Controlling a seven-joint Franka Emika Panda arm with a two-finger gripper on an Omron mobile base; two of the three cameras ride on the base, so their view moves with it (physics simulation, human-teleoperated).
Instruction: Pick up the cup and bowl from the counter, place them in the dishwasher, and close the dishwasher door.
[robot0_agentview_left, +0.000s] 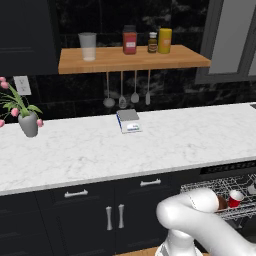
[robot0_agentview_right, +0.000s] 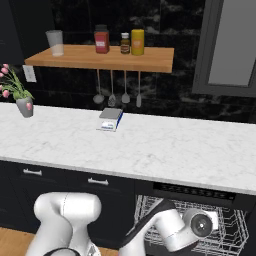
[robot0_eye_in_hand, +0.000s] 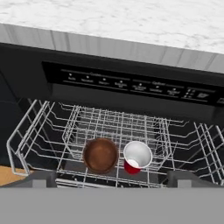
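- Bowl (robot0_eye_in_hand: 100, 155) and cup (robot0_eye_in_hand: 137, 156) sit side by side in the pulled-out rack (robot0_eye_in_hand: 39, 127) of the dishwasher (robot0_eye_in_hand: 131, 83), below the counter (robot0_eye_in_hand: 131, 17).
- Gripper (robot0_eye_in_hand: 112, 178): fingertips spread wide, holding nothing.
- We judge door closing is next: slide the rack fully in first, then lift the door squarely so nothing snags.

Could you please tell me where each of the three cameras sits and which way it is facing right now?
Left base view: behind the arm, on its left, looking forward and down over the counter; white arm at lower right.
Right base view: behind the arm, on its right, facing the same counter; arm at lower left.
Hand view: on the hand, looking into the dishwasher rack; dark fingertips at the bottom.
Shared: left and hand views both show the bowl and cup.
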